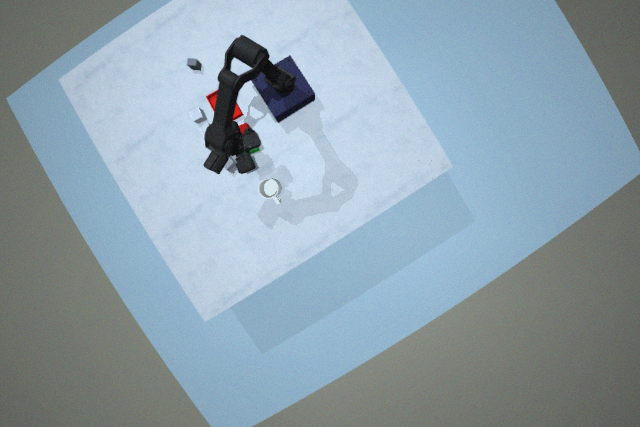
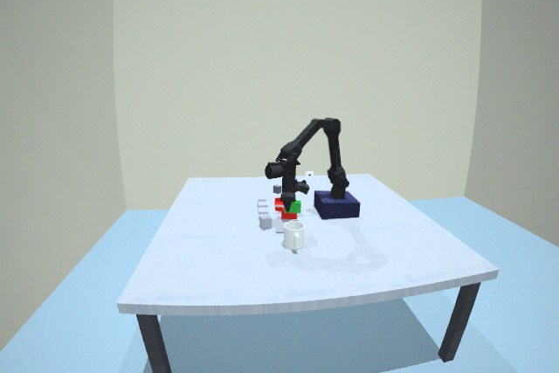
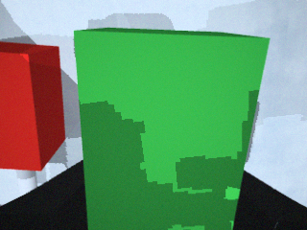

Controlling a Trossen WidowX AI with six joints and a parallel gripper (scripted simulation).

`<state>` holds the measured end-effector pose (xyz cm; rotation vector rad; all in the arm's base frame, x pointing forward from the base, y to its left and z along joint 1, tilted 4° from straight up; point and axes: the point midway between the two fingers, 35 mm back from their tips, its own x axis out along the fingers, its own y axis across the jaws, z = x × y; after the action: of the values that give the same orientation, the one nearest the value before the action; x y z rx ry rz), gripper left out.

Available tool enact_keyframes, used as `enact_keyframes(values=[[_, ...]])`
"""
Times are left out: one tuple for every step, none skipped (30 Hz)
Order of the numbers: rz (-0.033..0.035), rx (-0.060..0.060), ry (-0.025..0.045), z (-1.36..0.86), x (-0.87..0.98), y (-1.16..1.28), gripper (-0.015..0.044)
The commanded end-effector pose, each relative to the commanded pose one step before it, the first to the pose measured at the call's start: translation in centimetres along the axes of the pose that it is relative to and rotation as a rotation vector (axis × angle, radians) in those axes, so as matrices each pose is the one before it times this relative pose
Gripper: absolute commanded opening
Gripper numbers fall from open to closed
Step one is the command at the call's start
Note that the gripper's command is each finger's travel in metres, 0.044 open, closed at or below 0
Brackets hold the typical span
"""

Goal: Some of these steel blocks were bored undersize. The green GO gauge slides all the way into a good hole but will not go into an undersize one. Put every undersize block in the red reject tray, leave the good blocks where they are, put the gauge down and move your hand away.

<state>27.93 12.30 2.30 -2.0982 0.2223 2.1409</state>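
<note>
Red block beside gripper ran off wrist view's left edge. Steel blocks near gripper were partly hidden from above, bores too small to tell.

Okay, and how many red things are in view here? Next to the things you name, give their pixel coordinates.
2: a red tray (image 1: pixel 236 112) (image 2: pixel 278 201), partly hidden under the arm in the top view, and a red block (image 1: pixel 243 127) (image 2: pixel 288 215) (image 3: pixel 14 110) beside it. The arm could hide more.
</note>
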Motion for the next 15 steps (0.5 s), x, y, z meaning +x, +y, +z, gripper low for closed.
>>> enact_keyframes(values=[[-0.00022, -0.0116, -0.01063, 0.278, 1.100, 0.033, 0.0000], [0.00000, 0.0000, -0.00001, -0.009, 0.243, -0.006, 0.0000], [0.00000, 0.0000, -0.00001, -0.007, 0.242, -0.005, 0.0000], [0.00001, 0.0000, -0.00001, -0.005, 0.242, -0.004, 0.0000], [0.00001, 0.0000, -0.00002, -0.003, 0.241, -0.002, 0.0000], [0.00001, 0.0000, -0.00002, -0.001, 0.241, -0.001, 0.0000], [0.00001, 0.0000, -0.00002, 0.001, 0.240, 0.000, 0.0000], [0.00001, 0.0000, -0.00002, 0.002, 0.240, 0.001, 0.0000], [0.00001, 0.0000, -0.00002, 0.004, 0.239, 0.003, 0.0000], [0.00001, 0.0000, -0.00003, 0.006, 0.239, 0.004, 0.0000], [0.00001, 0.0000, -0.00003, 0.008, 0.238, 0.005, 0.0000], [0.00002, 0.0000, -0.00003, 0.009, 0.238, 0.006, 0.0000], [0.00002, 0.0000, -0.00003, 0.011, 0.237, 0.007, 0.0000], [0.00002, 0.0000, -0.00003, 0.013, 0.236, 0.009, 0.0000], [0.00002, 0.0000, -0.00003, 0.015, 0.236, 0.010, 0.0000]])
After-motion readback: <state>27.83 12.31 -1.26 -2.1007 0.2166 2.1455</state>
